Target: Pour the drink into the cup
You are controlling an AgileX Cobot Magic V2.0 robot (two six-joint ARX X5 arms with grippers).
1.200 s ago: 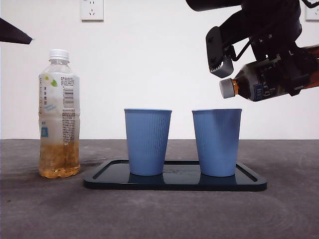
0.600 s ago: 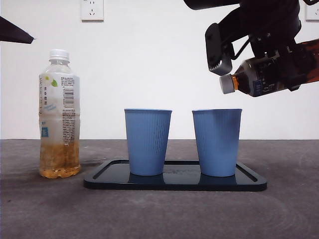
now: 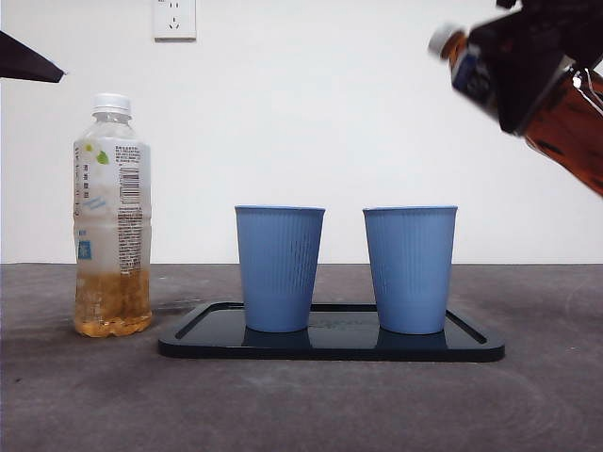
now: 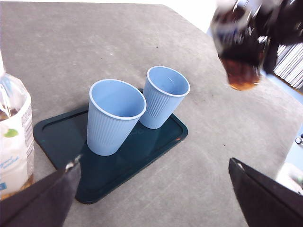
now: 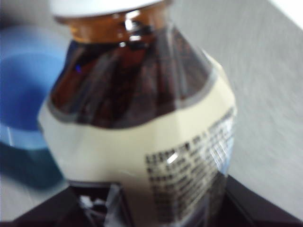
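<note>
A brown drink bottle (image 3: 556, 113) with its grey cap on hangs tilted at the upper right, cap pointing up and left, above and to the right of the right blue cup (image 3: 410, 268). My right gripper (image 5: 151, 208) is shut on the bottle (image 5: 142, 118), dark jaws on both sides of its label; motion blur smears this view. A second blue cup (image 3: 280, 268) stands to its left. Both cups (image 4: 116, 116) (image 4: 165, 97) look empty and stand upright on a dark tray (image 3: 330, 347). My left gripper (image 4: 154, 163) is open, holding nothing, short of the tray (image 4: 61, 137).
A clear bottle (image 3: 112, 217) with a white cap and a little amber liquid stands left of the tray, close to my left gripper's jaw (image 4: 14, 137). The waiting left arm shows as a black tip (image 3: 28, 61) at the top left.
The brown bottle has swung from slightly cap-down over the right cup to cap-up, and has risen with the right gripper.
</note>
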